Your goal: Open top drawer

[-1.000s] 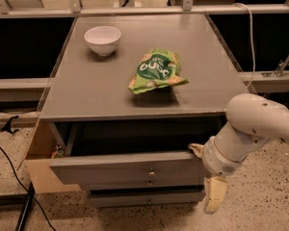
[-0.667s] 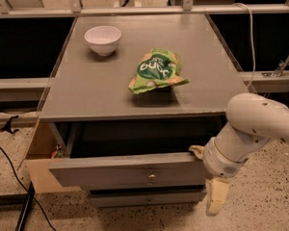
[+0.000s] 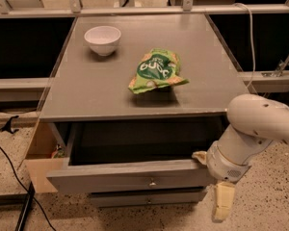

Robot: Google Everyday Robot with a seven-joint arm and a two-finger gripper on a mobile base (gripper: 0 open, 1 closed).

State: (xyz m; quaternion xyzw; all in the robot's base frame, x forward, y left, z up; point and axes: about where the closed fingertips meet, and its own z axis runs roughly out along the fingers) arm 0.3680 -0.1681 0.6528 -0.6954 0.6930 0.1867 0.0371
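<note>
The top drawer (image 3: 135,177) is the widest grey drawer front with a small round metal knob (image 3: 152,182) at its centre. It stands pulled well out from under the grey tabletop (image 3: 96,90), and its dark inside shows. My gripper (image 3: 213,177), on a white arm (image 3: 260,124), is at the drawer's right end, touching its top edge at the front right corner. A narrower grey drawer front (image 3: 147,197) sits shut below it.
A white bowl (image 3: 102,39) and a green snack bag (image 3: 156,71) lie on the tabletop. A black cable (image 3: 12,167) runs over the speckled floor at the left. An open light brown box stands left of the drawer. Rails run behind and beside the table.
The top drawer has slid a little further out toward the camera, and my gripper and arm have moved with it, forward.
</note>
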